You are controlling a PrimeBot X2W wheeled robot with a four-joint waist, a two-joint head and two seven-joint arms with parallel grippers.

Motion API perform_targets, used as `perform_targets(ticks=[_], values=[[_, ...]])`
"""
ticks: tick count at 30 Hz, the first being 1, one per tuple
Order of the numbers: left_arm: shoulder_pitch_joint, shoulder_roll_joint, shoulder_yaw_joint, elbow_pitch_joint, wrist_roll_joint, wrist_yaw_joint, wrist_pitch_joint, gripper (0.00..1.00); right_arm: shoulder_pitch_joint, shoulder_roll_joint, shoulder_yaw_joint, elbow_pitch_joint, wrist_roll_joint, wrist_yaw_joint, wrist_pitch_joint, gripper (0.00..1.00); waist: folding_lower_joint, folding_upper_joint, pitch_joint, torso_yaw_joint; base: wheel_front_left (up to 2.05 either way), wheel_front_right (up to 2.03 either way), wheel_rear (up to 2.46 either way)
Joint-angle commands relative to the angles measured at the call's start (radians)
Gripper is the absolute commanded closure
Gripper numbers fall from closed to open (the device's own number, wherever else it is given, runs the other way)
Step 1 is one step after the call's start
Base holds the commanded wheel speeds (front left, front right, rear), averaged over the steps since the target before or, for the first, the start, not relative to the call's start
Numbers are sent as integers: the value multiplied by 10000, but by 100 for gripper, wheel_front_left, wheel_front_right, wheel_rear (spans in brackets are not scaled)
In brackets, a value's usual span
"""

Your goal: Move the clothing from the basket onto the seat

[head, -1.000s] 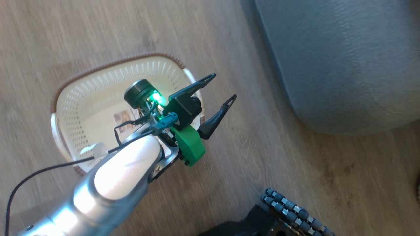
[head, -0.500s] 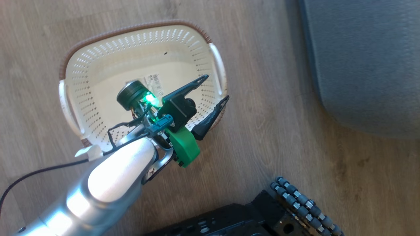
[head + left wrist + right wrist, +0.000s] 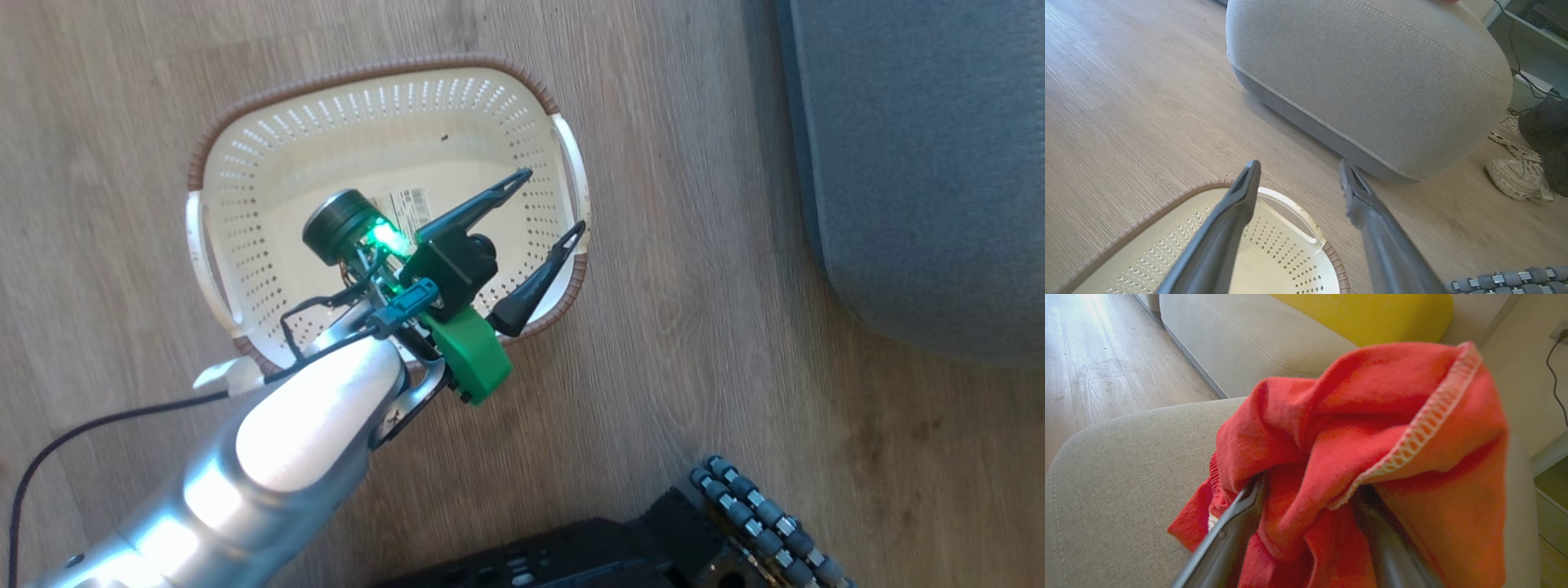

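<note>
The cream perforated basket [image 3: 384,69] stands on the wood floor with just a label sticker inside. My left gripper [image 3: 553,199] hangs open and empty above the basket's right end; in the left wrist view its fingers [image 3: 1299,165] spread over the basket rim [image 3: 1180,196], facing the grey seat [image 3: 1372,81]. The seat [image 3: 922,163] is at the head view's upper right. Over the seat [image 3: 1126,477], the red clothing [image 3: 1363,416] drapes across my right gripper [image 3: 1308,490], whose fingers stand apart under the cloth.
My dark base with its roller wheel [image 3: 759,523] sits at the lower right of the head view. White shoes [image 3: 1519,175] lie on the floor right of the seat. A beige sofa [image 3: 1249,339] with a yellow cushion [image 3: 1372,314] stands behind the seat.
The head camera has swung, so the basket now sits nearer the middle of its view and the seat further right. My left gripper stays open above the basket.
</note>
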Motion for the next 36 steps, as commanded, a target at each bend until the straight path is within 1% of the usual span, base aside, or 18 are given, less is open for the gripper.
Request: perform_targets(ticks=[1,6,11,15,18,22,25,32,36], values=[[-93,-101,216,-170,-80,-21,-130,0,391,-422,255,-294,216,69,-169,0,-1,0,-217,49,0,0,0],[-32,-278,228,171,-193,-47,-355,0,1296,-514,1296,-710,775,69,-332,0,-1,0,-733,134,0,0,0],[121,-467,369,503,-324,-37,-528,0,2457,-630,2180,-1377,1475,69,-369,0,-1,0,-1359,294,0,0,0],[348,-581,537,779,-410,-25,-590,0,3525,-622,2642,-2009,1919,69,-373,0,-1,0,-1914,442,0,0,0],[531,-656,742,885,-447,-17,-607,0,4190,-483,3003,-2555,2096,69,-375,0,-1,0,-2317,579,0,0,0],[889,-777,1256,778,-420,33,-611,0,4874,-355,3522,-3279,2403,69,-375,0,-1,0,-2866,822,0,0,0],[1232,-919,1843,709,-479,146,-612,0,5231,-267,3527,-3922,2757,69,-376,0,-1,0,-3251,1013,0,0,0],[2041,-1102,3219,603,-237,232,-613,0,6176,98,3800,-5127,2810,69,-376,0,-1,0,-4241,1563,0,0,0],[2559,-1202,4072,586,-97,289,-614,0,6693,524,4080,-5719,2719,69,-376,0,-1,0,-4763,1878,0,0,0]])
